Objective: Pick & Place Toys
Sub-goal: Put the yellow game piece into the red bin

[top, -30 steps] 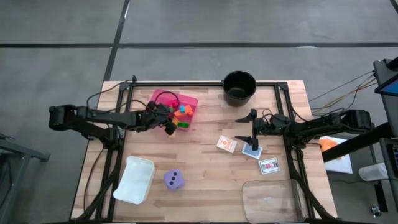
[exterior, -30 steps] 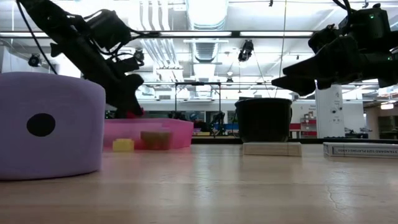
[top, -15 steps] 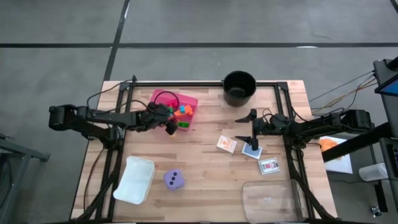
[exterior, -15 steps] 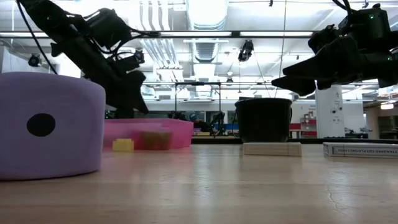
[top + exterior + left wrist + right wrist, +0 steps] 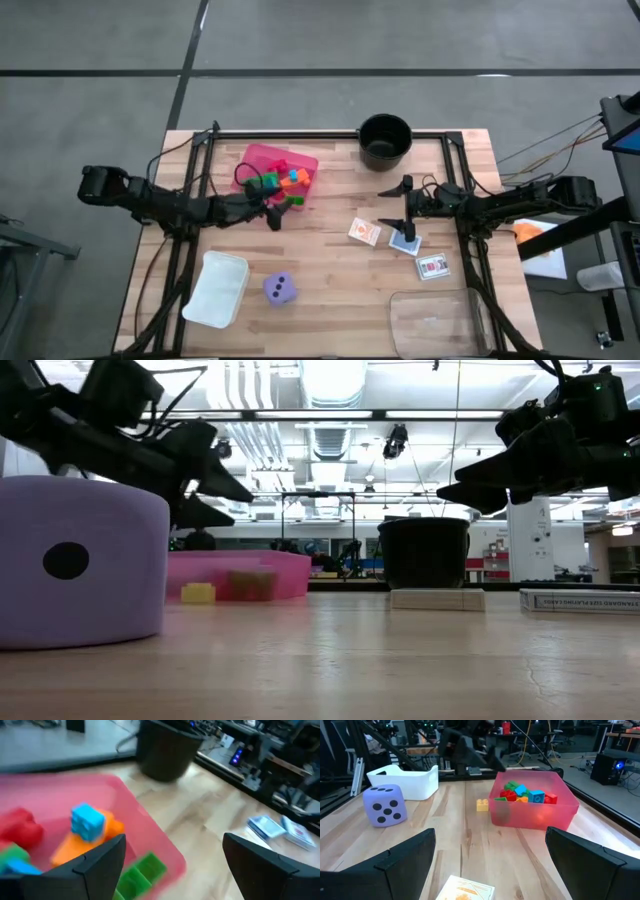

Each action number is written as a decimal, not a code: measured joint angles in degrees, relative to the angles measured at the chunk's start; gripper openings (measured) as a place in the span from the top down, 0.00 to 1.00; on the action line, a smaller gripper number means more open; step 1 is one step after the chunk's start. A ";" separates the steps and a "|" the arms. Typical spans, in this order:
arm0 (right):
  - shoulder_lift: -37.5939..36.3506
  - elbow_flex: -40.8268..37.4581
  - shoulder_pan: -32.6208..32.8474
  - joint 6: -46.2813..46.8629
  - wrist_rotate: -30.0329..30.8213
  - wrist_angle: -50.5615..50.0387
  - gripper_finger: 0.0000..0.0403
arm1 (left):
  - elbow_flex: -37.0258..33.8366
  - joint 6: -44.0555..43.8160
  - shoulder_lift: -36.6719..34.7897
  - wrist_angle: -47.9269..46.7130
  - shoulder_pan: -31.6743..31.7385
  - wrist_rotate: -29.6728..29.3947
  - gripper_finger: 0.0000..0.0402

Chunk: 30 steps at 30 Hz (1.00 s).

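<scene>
Wooden table [image 5: 330,270] seen from above, both arms reaching in from its sides. Left gripper [image 5: 272,212] hangs just outside the pink tray's [image 5: 262,157] near edge, fingers spread and empty; its arm hides part of that edge in the high view. Right gripper [image 5: 398,206] hovers over the cards, fingers apart, nothing between them. A clear lid [image 5: 432,318] at the near right corner is faint and hard to trace. White bin [image 5: 216,288] lies near the left front; the purple die [image 5: 280,289] stands just beside it, and in the low view it fills the left foreground, cut off by the frame edge. Black pot [image 5: 385,140] stands at the far edge. Bricks [image 5: 293,182] lie heaped in the tray: green [image 5: 140,872], orange [image 5: 85,846], blue [image 5: 87,821] and red [image 5: 19,829] show in the left wrist view, blurred and partly covered by that gripper's fingers. One yellow brick [image 5: 482,805] sits on the table touching or just beside the tray wall; which cannot be told. Three cards lie apart from the tray: an orange card [image 5: 364,232], a blue card [image 5: 404,243] partly under the right gripper, and a white-red card [image 5: 433,266].
</scene>
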 joint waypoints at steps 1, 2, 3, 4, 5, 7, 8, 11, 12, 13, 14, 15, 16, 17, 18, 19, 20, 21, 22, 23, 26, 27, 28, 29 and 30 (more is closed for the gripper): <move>0.00 0.00 0.00 -0.02 0.02 0.01 0.06 | -0.14 -0.84 0.00 -0.43 -1.17 -0.02 0.18; 0.00 0.00 0.00 0.00 0.01 0.00 0.06 | -0.15 -1.18 0.00 -0.51 -2.33 -0.04 0.20; 0.00 0.00 0.00 -0.01 0.02 0.01 0.06 | -0.05 -1.25 0.00 -0.50 -3.57 -0.12 0.21; 0.00 0.00 0.00 0.00 0.02 0.00 0.06 | 0.19 -1.34 0.00 -0.50 -4.73 -0.48 0.23; 0.00 0.00 0.00 -0.02 0.02 0.02 0.06 | 0.55 -1.34 0.00 -0.61 -5.76 -0.90 0.25; 0.02 0.00 0.00 0.00 0.02 0.02 0.06 | 1.11 -1.36 0.00 -1.18 -7.39 -1.33 0.28; 0.02 0.00 0.00 0.00 0.02 0.02 0.06 | 1.57 -1.38 0.00 -2.44 -8.02 -1.36 0.30; 0.02 0.00 0.00 0.16 0.02 0.01 0.06 | 3.62 -2.90 0.00 -8.93 -9.29 -1.34 0.34; 0.02 0.00 0.00 0.24 0.01 0.00 0.06 | 4.40 -3.68 0.00 -11.64 -9.50 -1.34 0.35; 0.02 0.00 0.00 0.26 0.01 0.00 0.06 | 5.13 -4.60 0.00 -14.30 -9.66 -1.34 0.35; 0.02 0.00 0.00 0.25 -0.01 -0.03 0.06 | 5.92 -5.72 0.00 -17.14 -9.77 -1.36 0.36; 0.02 0.00 0.00 0.25 -0.01 -0.05 0.06 | 6.75 -6.82 0.00 -19.79 -9.82 -1.36 0.36; 0.02 0.00 0.00 0.26 0.00 -0.07 0.06 | 7.53 -7.60 0.00 -22.09 -9.88 -1.36 0.36; 0.02 0.00 0.00 0.26 0.00 -0.07 0.06 | 8.30 -8.12 0.00 -24.18 -9.88 -1.34 0.36; 0.02 0.00 0.00 0.24 -0.01 -0.09 0.06 | 8.96 -8.61 0.00 -25.72 -9.90 -1.17 0.36; 0.02 0.00 0.00 0.26 0.00 -0.13 0.06 | 9.53 -8.82 0.00 -27.11 -9.90 -0.81 0.36; 0.02 0.00 0.00 0.25 0.00 -0.18 0.06 | 10.02 -8.87 0.00 -28.33 -9.90 -0.47 0.36; 0.02 0.00 0.00 0.26 -0.01 -0.22 0.06 | 10.52 -9.06 0.00 -29.53 -9.90 -0.03 0.36; 0.02 0.00 0.00 0.26 -0.01 -0.24 0.06 | 11.03 -9.21 0.00 -30.71 -9.90 0.24 0.36; 0.02 0.00 0.00 0.26 0.01 -0.24 0.06 | 11.51 -9.28 0.00 -31.79 -9.90 0.58 0.36; 0.02 0.00 0.00 0.26 -0.01 -0.24 0.06 | 12.65 -10.14 0.00 -34.90 -9.90 1.29 0.36; 0.02 0.00 0.00 0.24 0.00 -0.24 0.06 | 12.80 -10.39 0.00 -35.57 -9.90 1.41 0.36; 0.02 0.00 0.00 0.24 0.01 -0.24 0.06 | 12.87 -10.47 0.00 -35.97 -9.90 1.57 0.36; 0.02 0.00 0.00 0.25 -0.01 -0.25 0.06 | 12.88 -10.53 0.00 -36.17 -9.90 1.77 0.36; 0.02 0.00 0.00 0.24 -0.01 -0.25 0.06 | 12.86 -10.56 0.00 -36.28 -9.90 1.94 0.36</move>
